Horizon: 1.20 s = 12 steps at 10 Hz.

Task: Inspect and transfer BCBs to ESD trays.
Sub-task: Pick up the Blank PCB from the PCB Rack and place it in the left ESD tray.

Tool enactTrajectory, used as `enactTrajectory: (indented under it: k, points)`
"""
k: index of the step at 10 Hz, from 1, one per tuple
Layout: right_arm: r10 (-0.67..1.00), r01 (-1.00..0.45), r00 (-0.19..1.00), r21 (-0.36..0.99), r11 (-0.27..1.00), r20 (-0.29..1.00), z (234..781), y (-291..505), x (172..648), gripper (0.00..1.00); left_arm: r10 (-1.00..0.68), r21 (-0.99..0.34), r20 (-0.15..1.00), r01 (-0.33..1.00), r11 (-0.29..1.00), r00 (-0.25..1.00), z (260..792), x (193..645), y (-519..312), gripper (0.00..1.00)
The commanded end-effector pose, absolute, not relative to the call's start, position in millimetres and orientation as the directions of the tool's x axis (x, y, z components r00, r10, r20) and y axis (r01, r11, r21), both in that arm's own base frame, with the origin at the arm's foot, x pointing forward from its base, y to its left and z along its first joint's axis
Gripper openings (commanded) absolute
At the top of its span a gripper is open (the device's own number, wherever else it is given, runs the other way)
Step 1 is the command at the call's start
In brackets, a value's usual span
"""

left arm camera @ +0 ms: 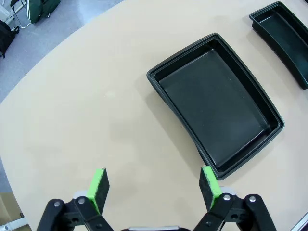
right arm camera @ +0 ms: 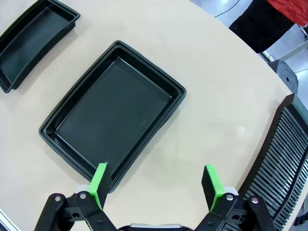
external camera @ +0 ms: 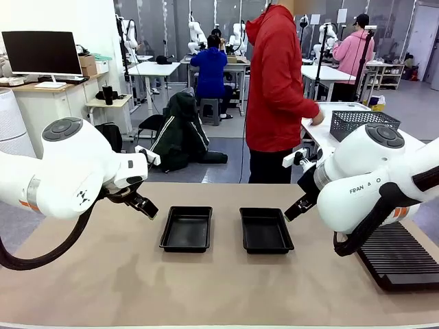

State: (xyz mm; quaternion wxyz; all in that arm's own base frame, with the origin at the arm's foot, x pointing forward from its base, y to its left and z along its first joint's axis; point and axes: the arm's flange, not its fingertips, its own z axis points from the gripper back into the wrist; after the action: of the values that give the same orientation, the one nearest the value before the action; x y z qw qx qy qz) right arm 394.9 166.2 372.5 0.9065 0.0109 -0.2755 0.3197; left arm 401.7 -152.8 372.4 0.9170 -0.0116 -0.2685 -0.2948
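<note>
Front view shows the left ESD tray (external camera: 186, 229) and the right ESD tray (external camera: 265, 229) side by side on the table (external camera: 219, 295). The left gripper (left arm camera: 153, 178) and the right gripper (right arm camera: 155, 174) each hover beside one tray, jaws spread wide, holding nothing.

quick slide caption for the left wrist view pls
Open left gripper above the tan table beside an empty black ESD tray, second tray at the frame's corner

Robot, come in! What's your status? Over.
Left end effector open, empty. Right end effector open, empty. Left ESD tray, right ESD tray: both empty. Slotted rack at right.
</note>
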Motion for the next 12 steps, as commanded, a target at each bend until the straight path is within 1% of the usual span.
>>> enactTrajectory:
  k: [1, 5, 7, 9, 10, 11, 12]
  points:
    - [0.574, -0.586, 0.644, -0.156, 0.795, 0.506, 373, 166, 395, 1.00, -0.533, 0.136, 0.499, 0.545, 0.827, 0.683, 372, 402, -152, 1.00]
    - [0.574, -0.586, 0.644, -0.156, 0.795, 0.506, 373, 166, 395, 1.00, -0.535, 0.137, 0.499, 0.548, 0.825, 0.681, 372, 402, -153, 1.00]
    - [0.583, -0.616, 0.631, -0.127, 0.778, 0.511, 442, 139, 372, 1.00, -0.501, 0.072, 0.521, 0.549, 0.833, 0.691, 446, 378, -126, 1.00]
    - [0.522, -0.610, 0.681, 0.004, 0.792, 0.514, 513, 128, 352, 1.00, -0.437, -0.045, 0.530, 0.538, 0.841, 0.727, 505, 357, -107, 1.00]
    - [0.484, -0.601, 0.709, 0.081, 0.795, 0.513, 553, 117, 349, 1.00, -0.416, -0.082, 0.517, 0.527, 0.846, 0.748, 537, 350, -97, 1.00]
    - [0.441, -0.575, 0.743, 0.142, 0.806, 0.504, 584, 106, 345, 1.00, -0.383, -0.129, 0.503, 0.506, 0.853, 0.775, 562, 343, -86, 1.00]
    - [0.399, -0.545, 0.783, 0.217, 0.810, 0.477, 611, 94, 338, 1.00, -0.360, -0.150, 0.480, 0.479, 0.865, 0.800, 584, 333, -72, 1.00]
